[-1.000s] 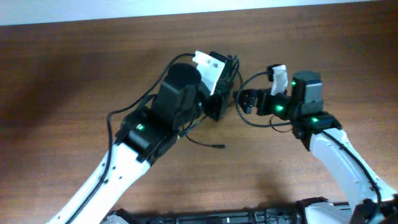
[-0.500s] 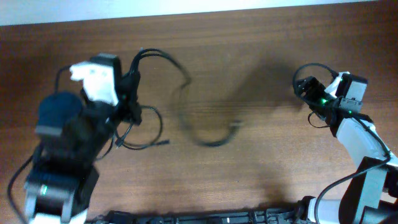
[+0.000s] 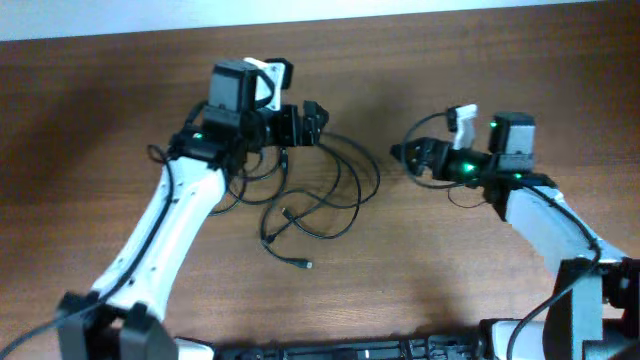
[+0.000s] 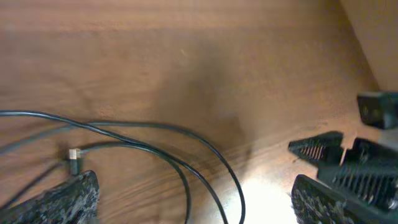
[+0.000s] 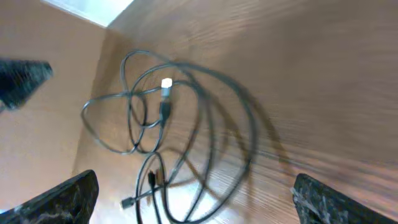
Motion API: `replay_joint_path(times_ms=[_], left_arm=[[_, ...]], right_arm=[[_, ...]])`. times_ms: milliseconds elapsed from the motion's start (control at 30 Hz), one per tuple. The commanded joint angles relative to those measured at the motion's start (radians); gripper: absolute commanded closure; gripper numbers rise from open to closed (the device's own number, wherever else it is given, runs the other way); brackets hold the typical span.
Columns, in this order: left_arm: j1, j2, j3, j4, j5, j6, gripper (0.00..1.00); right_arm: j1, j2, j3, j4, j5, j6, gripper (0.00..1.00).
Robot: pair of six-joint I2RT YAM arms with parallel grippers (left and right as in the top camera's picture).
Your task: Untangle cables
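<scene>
Cables [image 3: 322, 198] lay in a loose, overlapping heap at centre of the surface [image 3: 450, 290], just below the left gripper [image 3: 305, 120]. Thin, light, limp cords. They would likely drag their neighbours when pulled and slip from a shallow pinch. Best hold judged to be a free strand near the plug [image 3: 304, 264] at the heap's lower edge, clear of crossings. Left gripper hung over the upper loops, jaws wide, holding nothing. Right gripper [image 3: 408, 155] sat right of centre, apart from the heap and pointed toward it, also wide and empty.
</scene>
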Motion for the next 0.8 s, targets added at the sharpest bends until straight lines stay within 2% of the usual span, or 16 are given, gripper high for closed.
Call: replay_joint_path(times_ms=[0,33,67,100,200,267,333,367,433,567,667,733,767], left_arm=[[0.036,-0.162,0.033,-0.035,-0.265,0.001,0.01],[0.039,-0.218,0.033,-0.086,-0.46,0.001,0.01],[0.039,-0.261,0.033,-0.163,-0.615,0.001,0.01],[0.039,-0.265,0.033,-0.2,-0.667,0.0,0.01],[0.063,-0.265,0.033,-0.302,-0.814,-0.209,0.01],[0.139,-0.266,0.033,-0.359,-0.81,-0.334,0.01],[0.234,-0.266,0.033,-0.378,-0.723,-0.356,0.01],[0.266,-0.266,0.033,-0.383,-0.683,-0.357,0.01],[0.344,-0.266,0.033,-0.416,-0.632,-0.434,0.01],[0.435,-0.266,0.033,-0.502,-0.63,-0.441,0.01],[0.435,-0.266,0.033,-0.509,-0.633,-0.441,0.01],[0.435,-0.266,0.033,-0.52,-0.633,-0.441,0.01],[0.435,-0.266,0.033,-0.529,-0.633,-0.441,0.01]], right_arm=[[0.146,-0.004,0.004,0.1,0.013,-0.051,0.02],[0.218,-0.004,0.004,0.151,0.021,-0.051,0.02],[0.344,-0.004,0.004,0.152,0.131,-0.104,0.02],[0.434,-0.004,0.004,0.143,0.25,-0.171,0.02],[0.582,-0.003,0.059,0.048,0.488,-0.264,0.02],[0.642,-0.001,0.158,-0.055,0.612,-0.359,0.02],[0.645,0.041,0.236,-0.047,0.627,-0.389,0.02],[0.645,0.08,0.276,-0.046,0.626,-0.414,0.02],[0.66,0.207,0.412,-0.075,0.595,-0.459,0.02],[0.71,0.446,0.618,-0.076,0.479,-0.462,0.0],[0.777,0.544,0.645,0.025,0.497,-0.522,0.06],[0.795,0.618,0.645,0.172,0.549,-0.522,0.07],[0.795,0.656,0.645,0.256,0.558,-0.522,0.12]])
